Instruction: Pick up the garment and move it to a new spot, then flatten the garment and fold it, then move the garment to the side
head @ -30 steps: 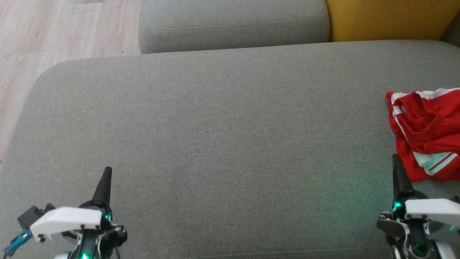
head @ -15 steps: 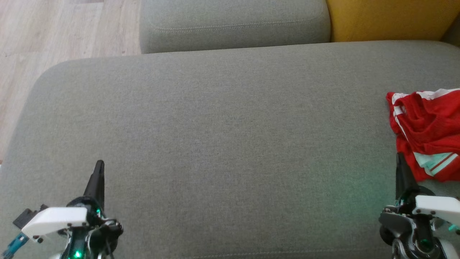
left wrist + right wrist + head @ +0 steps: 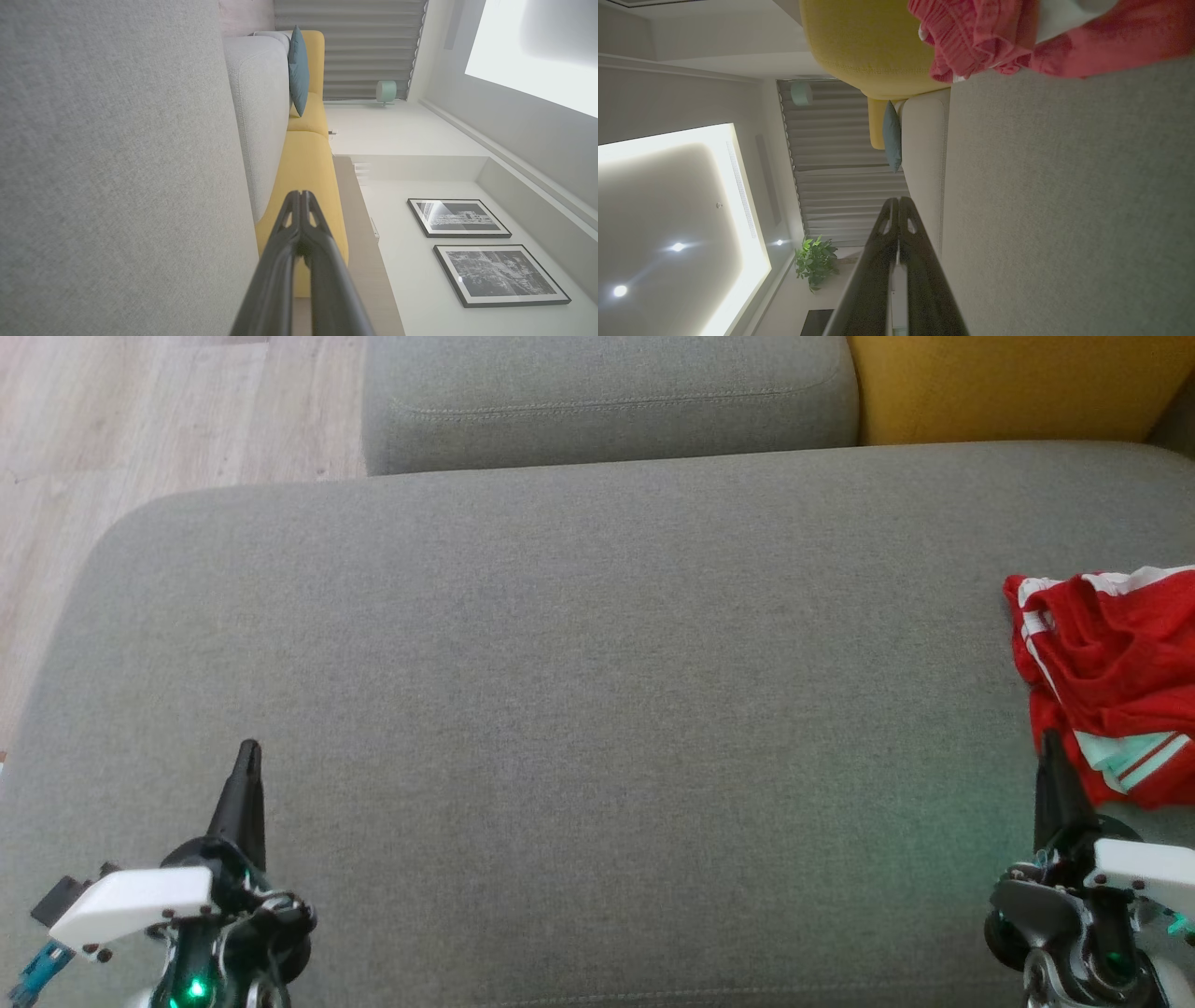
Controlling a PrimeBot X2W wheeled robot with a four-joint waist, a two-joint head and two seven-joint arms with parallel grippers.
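At the right edge of the seat cushion (image 3: 579, 663): the red garment (image 3: 1111, 681) with white stripes lies crumpled, partly cut off by the picture border.
Left gripper (image 3: 248, 749): over the near left corner of the seat cushion, its 2 dark fingers pressed together, with nothing held.
Right gripper (image 3: 1051, 739): over the near right corner, its 2 fingers also pressed together with nothing between them. The tip is just beside the near left hem of the garment, and I cannot tell if it touches.
Fabric between the grippers: grey weave, with a faint green glow close to the right gripper.
Far edge: a grey back cushion (image 3: 607, 401), and a yellow cushion (image 3: 1008, 383) to its right.
Beyond the left edge: pale wooden floor (image 3: 140, 420).
Left wrist view: a teal pillow (image 3: 298, 70) leans on the yellow sofa part, and 2 framed pictures (image 3: 458, 218) hang on the wall.
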